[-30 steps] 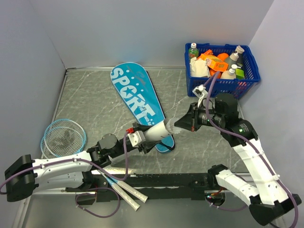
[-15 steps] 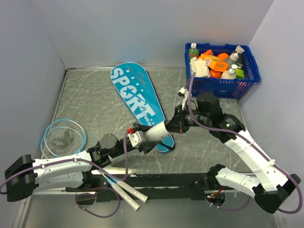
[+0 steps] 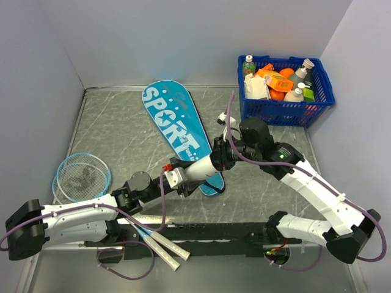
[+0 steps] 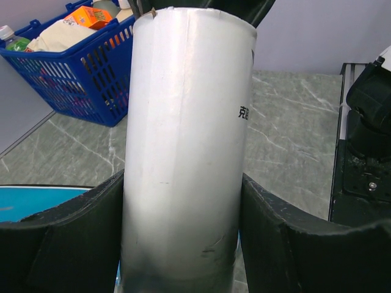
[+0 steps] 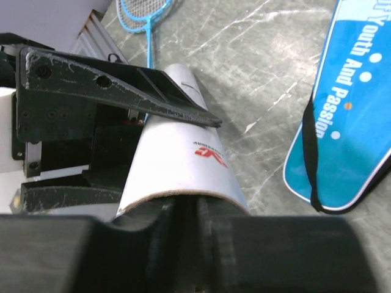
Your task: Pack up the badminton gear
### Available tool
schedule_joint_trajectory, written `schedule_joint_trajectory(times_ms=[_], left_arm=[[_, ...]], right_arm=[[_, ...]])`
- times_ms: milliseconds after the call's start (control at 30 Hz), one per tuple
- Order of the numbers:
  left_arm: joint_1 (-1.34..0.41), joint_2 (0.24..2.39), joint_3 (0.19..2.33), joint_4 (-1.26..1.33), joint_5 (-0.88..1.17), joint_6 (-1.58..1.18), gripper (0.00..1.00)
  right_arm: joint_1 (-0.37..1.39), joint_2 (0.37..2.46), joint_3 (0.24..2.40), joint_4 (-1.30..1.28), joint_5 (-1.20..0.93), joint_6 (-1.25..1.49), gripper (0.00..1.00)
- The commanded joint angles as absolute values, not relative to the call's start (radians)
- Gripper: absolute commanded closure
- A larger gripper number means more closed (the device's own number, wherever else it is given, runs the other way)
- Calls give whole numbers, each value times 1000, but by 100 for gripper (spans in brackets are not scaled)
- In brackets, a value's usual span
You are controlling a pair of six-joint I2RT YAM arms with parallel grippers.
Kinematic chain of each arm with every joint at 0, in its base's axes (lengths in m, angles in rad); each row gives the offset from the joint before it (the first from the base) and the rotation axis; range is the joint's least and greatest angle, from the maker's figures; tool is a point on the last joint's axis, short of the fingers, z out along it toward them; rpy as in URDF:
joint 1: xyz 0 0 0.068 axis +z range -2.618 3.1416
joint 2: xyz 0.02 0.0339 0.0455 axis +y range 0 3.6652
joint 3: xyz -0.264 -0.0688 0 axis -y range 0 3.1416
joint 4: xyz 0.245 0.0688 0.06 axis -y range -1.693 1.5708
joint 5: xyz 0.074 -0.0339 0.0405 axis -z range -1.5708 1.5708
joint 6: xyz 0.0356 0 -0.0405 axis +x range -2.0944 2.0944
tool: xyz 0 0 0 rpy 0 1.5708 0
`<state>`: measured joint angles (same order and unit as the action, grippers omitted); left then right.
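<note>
My left gripper point(image 3: 190, 173) is shut on a white cardboard tube point(image 3: 200, 169), held tilted over the narrow end of the teal SPORT bag point(image 3: 174, 122). The tube fills the left wrist view point(image 4: 186, 152) between the black fingers point(image 4: 73, 238). My right gripper point(image 3: 220, 159) is at the tube's open mouth point(image 5: 180, 159), its fingers point(image 5: 211, 244) close together and reaching inside. The shuttlecock is hidden in the tube. Two light-blue rackets point(image 3: 80, 176) lie at the left, their white handles point(image 3: 164, 245) by the near edge. They also show in the right wrist view point(image 5: 143, 12), as does the bag point(image 5: 348, 122).
A blue basket point(image 3: 287, 113) of bottles and packets stands at the back right; it also shows in the left wrist view point(image 4: 67, 85). Grey walls close the table on the left, back and right. The arms' black base rail point(image 3: 214, 232) runs along the near edge.
My right gripper has moved left with the shuttlecock up to the tube's mouth; the shuttlecock, visible a second ago, is now hidden. The left arm and tube have not moved.
</note>
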<state>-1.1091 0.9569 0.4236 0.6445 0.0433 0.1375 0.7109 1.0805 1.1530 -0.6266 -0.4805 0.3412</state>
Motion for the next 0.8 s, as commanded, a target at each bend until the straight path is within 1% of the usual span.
schedule_joint_trajectory(times_ms=[0, 33, 100, 167, 233, 367, 400, 467, 633, 667, 733, 767], left_arm=[[-1115, 971, 391, 667, 78, 58, 99], [-1115, 971, 393, 666, 80, 57, 99], [-1115, 974, 394, 666, 81, 57, 99], [-1115, 976, 396, 661, 83, 55, 99], [-1115, 976, 397, 663, 81, 57, 99], [-1115, 979, 400, 660, 87, 49, 99], [-1115, 979, 400, 658, 87, 51, 99], [-1115, 979, 402, 657, 84, 51, 99], [-1115, 970, 400, 652, 77, 49, 99], [-1115, 960, 400, 653, 69, 48, 99], [-1115, 953, 394, 653, 64, 45, 99], [-1115, 948, 396, 657, 60, 43, 99]], right_arm=[[735, 1054, 1161, -630, -459, 348, 59], [736, 1045, 1173, -641, -439, 350, 55], [732, 1011, 1218, -669, -367, 350, 50], [724, 977, 1252, -721, -281, 360, 50], [687, 954, 1288, -770, -183, 365, 46], [516, 939, 1307, -824, -152, 359, 44], [479, 942, 1286, -825, -134, 359, 42], [404, 965, 1258, -825, -80, 362, 42], [238, 1043, 1123, -773, -54, 438, 39], [220, 1052, 1082, -752, -37, 452, 36], [177, 1077, 1051, -749, -2, 512, 34], [163, 1081, 1017, -739, 67, 528, 31]])
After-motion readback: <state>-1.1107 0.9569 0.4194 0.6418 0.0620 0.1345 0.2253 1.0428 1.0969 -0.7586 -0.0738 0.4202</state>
